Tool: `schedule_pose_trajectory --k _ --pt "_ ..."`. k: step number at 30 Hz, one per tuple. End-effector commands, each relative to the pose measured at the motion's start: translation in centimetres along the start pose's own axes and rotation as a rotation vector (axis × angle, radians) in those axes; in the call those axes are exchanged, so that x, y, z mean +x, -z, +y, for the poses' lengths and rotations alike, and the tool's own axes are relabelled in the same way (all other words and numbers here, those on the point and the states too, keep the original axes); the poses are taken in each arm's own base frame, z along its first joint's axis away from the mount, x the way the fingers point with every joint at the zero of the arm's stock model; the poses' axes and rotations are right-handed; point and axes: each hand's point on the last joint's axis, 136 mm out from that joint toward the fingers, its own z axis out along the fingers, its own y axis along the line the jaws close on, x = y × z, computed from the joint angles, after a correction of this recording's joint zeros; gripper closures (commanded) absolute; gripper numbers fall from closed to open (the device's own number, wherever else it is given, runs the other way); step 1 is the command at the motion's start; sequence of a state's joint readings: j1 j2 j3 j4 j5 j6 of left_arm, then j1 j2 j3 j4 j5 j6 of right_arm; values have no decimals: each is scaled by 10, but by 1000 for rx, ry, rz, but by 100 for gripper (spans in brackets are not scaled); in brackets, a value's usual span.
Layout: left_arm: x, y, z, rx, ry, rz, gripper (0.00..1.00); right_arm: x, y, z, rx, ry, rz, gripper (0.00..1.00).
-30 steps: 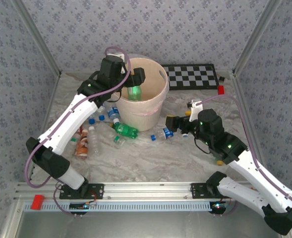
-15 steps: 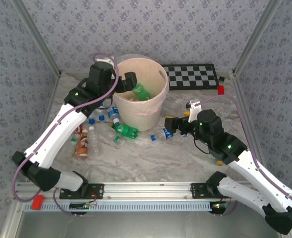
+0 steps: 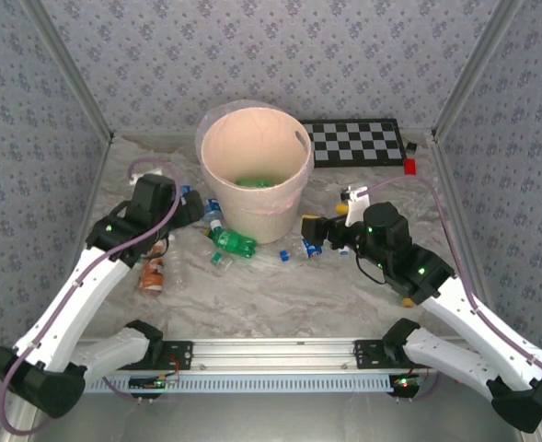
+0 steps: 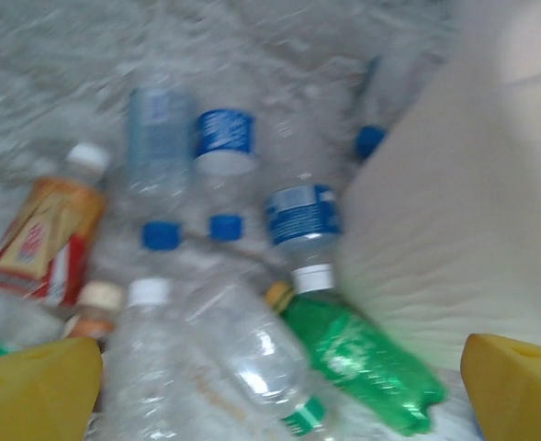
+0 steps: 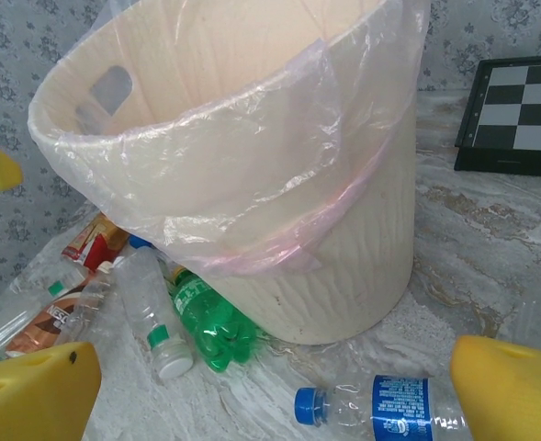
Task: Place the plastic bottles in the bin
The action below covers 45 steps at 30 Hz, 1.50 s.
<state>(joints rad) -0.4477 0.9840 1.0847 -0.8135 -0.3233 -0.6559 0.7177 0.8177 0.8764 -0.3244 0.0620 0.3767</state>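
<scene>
jaws on both arms are released and grasp nothing. the left jaws hang high over the bottles (image 3: pixel 213 214) lying left of the bin (image 3: pixel 261 214), their yellow fingertips (image 4: pixel 36 386) far apart in the left wrist view. the right jaws sit high to the right of the bin, yellow fingertips (image 5: pixel 31 390) just as widely spread.

the tabletop (image 3: pixel 280 299) is covered in a pale marbled sheet. the bin stands upright toward the back middle of it, peach-cream, with a thin clear liner (image 5: pixel 279 138) folded over its rim. behind and right of it a black-and-white checkerboard (image 3: pixel 355 141) lies flat.

one green bottle (image 3: pixel 252 182) lies on the bin's floor. the rest lie on the tabletop: a second green bottle (image 3: pixel 234 243) on its side just beside the foot of the bin at its front left, an orange-brown bottle (image 3: pixel 151 274) farther left, and several clear bottles with blue caps or labels (image 4: pixel 224 147) between them. a clear blue-labelled bottle (image 5: pixel 394 404) lies on its side well below the right fingertips, blue cap to the left. a small red block (image 3: pixel 409 166) sits at the checkerboard's right end.
</scene>
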Motion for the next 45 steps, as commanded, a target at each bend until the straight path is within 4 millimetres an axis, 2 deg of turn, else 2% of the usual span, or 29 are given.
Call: schedule_pose_trajectory --k 1,4,6,9,16,19,25,31,45 --pt "25 0 41 -100 80 41 0 1 -2 4 -22 13 -10 0" --pt "47 -9 61 -120 144 87 0 1 -2 4 -19 16 -9 0" --pt "63 -17 67 -115 187 133 1 2 -2 2 -13 16 -9 0" --pt "83 -29 65 -87 224 197 6 4 -2 1 -6 15 -3 0" --pt "122 -55 60 -73 258 338 27 8 -4 -4 11 4 4 0" --pt "135 -61 64 -92 258 379 31 8 -3 -4 15 4 2 0" --pt "147 -68 75 -151 237 408 32 10 -3 -5 14 0 7 0" --pt "154 -77 79 -176 203 435 32 10 -2 -5 17 -7 8 0" --pt "164 -100 70 -159 180 474 31 9 -2 -5 18 -11 9 1"
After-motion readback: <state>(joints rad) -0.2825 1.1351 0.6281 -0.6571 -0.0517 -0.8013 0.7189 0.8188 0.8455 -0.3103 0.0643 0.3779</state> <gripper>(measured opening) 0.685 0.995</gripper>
